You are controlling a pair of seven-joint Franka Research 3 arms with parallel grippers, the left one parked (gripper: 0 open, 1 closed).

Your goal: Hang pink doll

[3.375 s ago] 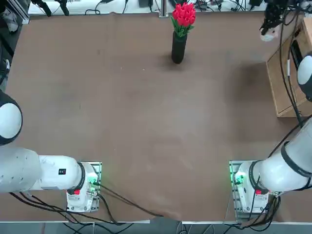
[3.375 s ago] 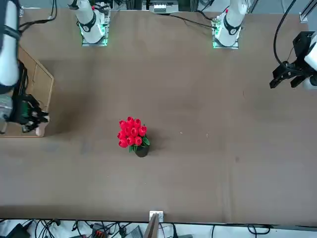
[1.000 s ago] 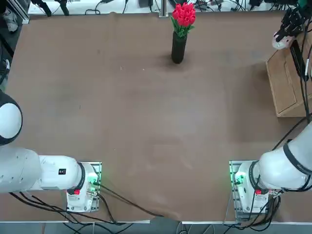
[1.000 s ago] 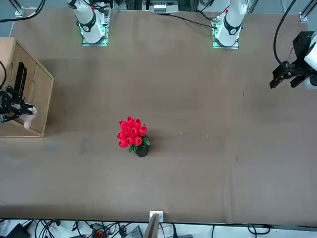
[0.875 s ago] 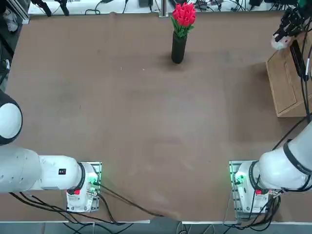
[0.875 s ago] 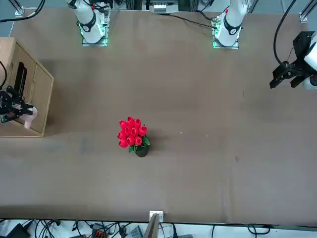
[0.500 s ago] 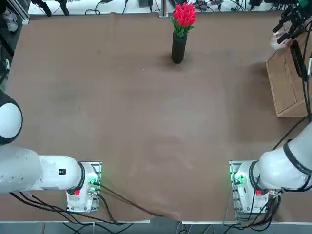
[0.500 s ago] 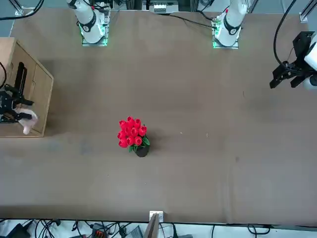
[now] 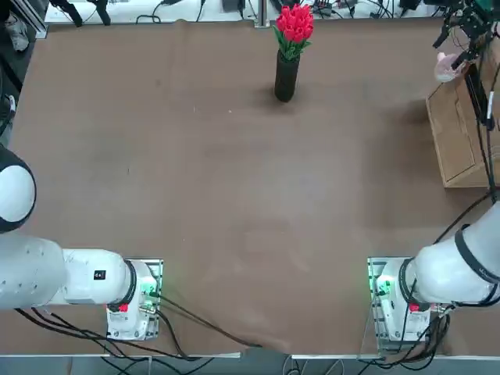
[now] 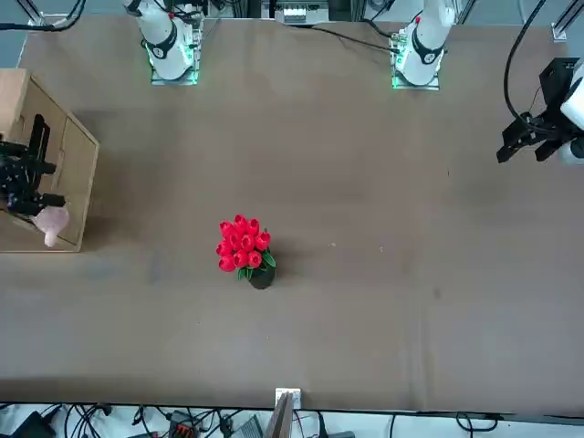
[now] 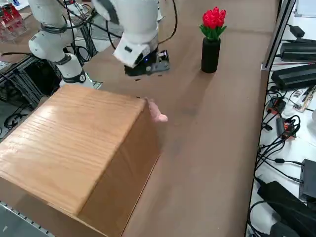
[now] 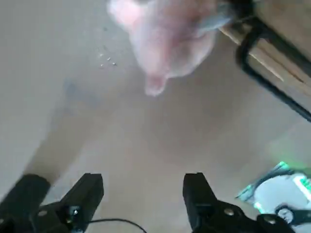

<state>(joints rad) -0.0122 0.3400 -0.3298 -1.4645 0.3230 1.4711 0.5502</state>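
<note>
Right gripper is sitting at the far right corner of the table in the top view, jaws spread wide and holding nothing, with the pink doll dangling just beside it, off the corner of the wooden box. Nothing else is sharing the brown table except the red tulips in their black vase, well apart along the far edge.

Switching to the front view, the gripper is hovering by the box, and the doll is hanging free just below it, apart from the fingers.

From the right side, the gripper is standing clear above the tabletop, and the doll is suspended at the box's upper corner, off the table. Cables and power bricks are cluttering the white surface beyond the table's edge.

On the wrist camera, both fingers are splayed with bare table between them, and the doll is hanging ahead, next to a black handle-like bar on the box; what exactly is carrying it is hard to tell.

By my read, the hanging is looking done, and only pulling the arm clear is left.
</note>
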